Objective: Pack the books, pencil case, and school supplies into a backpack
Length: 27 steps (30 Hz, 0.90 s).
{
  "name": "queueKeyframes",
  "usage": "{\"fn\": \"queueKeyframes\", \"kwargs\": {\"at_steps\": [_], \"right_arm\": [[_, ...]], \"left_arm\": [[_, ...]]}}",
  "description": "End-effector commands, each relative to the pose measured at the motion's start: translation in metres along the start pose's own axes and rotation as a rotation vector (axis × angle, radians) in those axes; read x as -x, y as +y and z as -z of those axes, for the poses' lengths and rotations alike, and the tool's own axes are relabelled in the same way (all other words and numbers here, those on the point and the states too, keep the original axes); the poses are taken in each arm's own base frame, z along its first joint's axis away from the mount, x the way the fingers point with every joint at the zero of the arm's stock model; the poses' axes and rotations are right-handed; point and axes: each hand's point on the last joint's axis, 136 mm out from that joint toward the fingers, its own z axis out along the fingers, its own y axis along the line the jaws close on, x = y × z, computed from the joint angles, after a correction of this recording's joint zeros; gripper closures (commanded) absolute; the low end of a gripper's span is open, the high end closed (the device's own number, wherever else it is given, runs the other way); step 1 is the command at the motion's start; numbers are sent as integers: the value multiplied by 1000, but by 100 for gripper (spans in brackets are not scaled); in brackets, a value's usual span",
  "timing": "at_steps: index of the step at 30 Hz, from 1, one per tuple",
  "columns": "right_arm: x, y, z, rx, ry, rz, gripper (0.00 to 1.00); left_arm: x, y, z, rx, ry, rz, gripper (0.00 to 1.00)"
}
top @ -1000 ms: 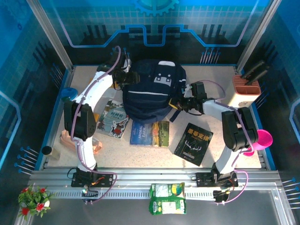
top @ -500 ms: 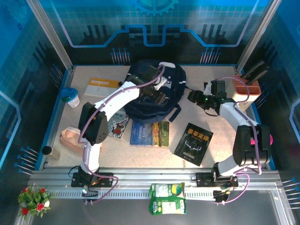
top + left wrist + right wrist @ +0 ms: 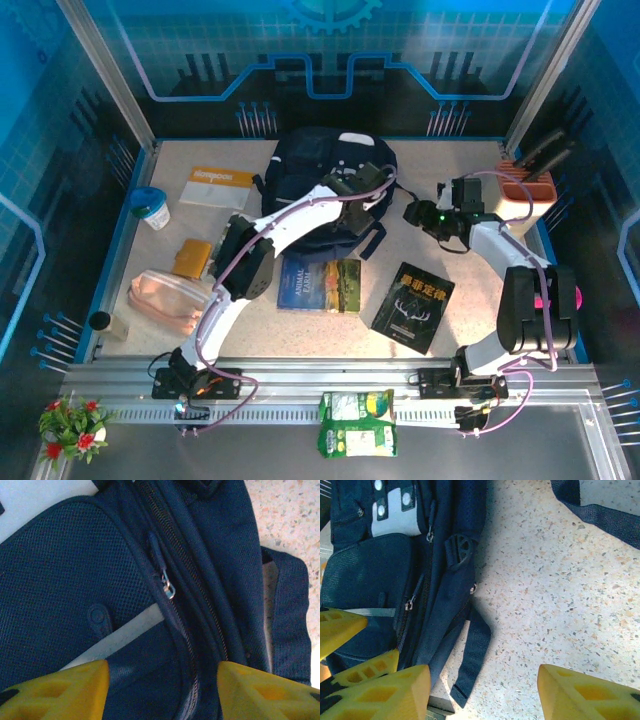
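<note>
The backpack (image 3: 305, 160) lies flat at the far centre of the table (image 3: 200, 335), white patch (image 3: 352, 145) uppermost. The left arm reaches diagonally across the pack, and the left gripper (image 3: 368, 190) hangs over the pack's right side. In the left wrist view, the left gripper (image 3: 162, 680) has its jaws spread, with navy backpack (image 3: 60, 570) fabric visible between the yellow fingers (image 3: 65, 687) and nothing pinched. A metal zipper pull (image 3: 167, 587) lies on the closed zipper track just ahead of the fingers. The right gripper (image 3: 412, 213) sits just beside the pack's right edge, above bare table. In the right wrist view, the right gripper (image 3: 482, 685) also has its jaws spread and holds nothing. The speckled table (image 3: 545, 580) lies under it, with the backpack (image 3: 370, 570) to one side and a loose strap (image 3: 470, 655) trailing onto the surface. Two books lie flat on the table near the pack's front edge: the Animal Farm book (image 3: 318, 283) and, close by to its right, the black book (image 3: 413, 305). A pink pencil case (image 3: 170, 298) lies at the left side of the table.
</note>
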Motion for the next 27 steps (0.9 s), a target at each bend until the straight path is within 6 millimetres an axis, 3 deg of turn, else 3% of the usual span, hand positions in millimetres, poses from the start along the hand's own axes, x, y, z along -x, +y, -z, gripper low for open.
{"fn": "queueKeyframes", "kwargs": {"at_steps": [1, 6, 9, 13, 16, 21, 27], "right_arm": [[0, -6, 2, -1, 0, -23, 41], [-1, -7, 1, 2, 2, -33, 42], [0, -7, 0, 6, 0, -34, 42], [3, -4, -4, 28, 2, -30, 43], [6, 2, -10, 73, 3, -15, 43], [16, 15, -20, 157, 2, 27, 43], [26, 33, -32, 252, -9, 120, 44]], "left_arm": [[-3, 6, -5, 68, 30, 5, 44], [-13, 8, -17, 123, 74, -10, 51], [-15, 9, -19, 131, 80, -7, 61], [-5, 11, -10, 129, 49, 21, 86], [12, 18, 12, 118, -17, 57, 100], [40, 48, 67, 110, -167, 146, 100], [50, 81, 122, 52, -307, 238, 100]]}}
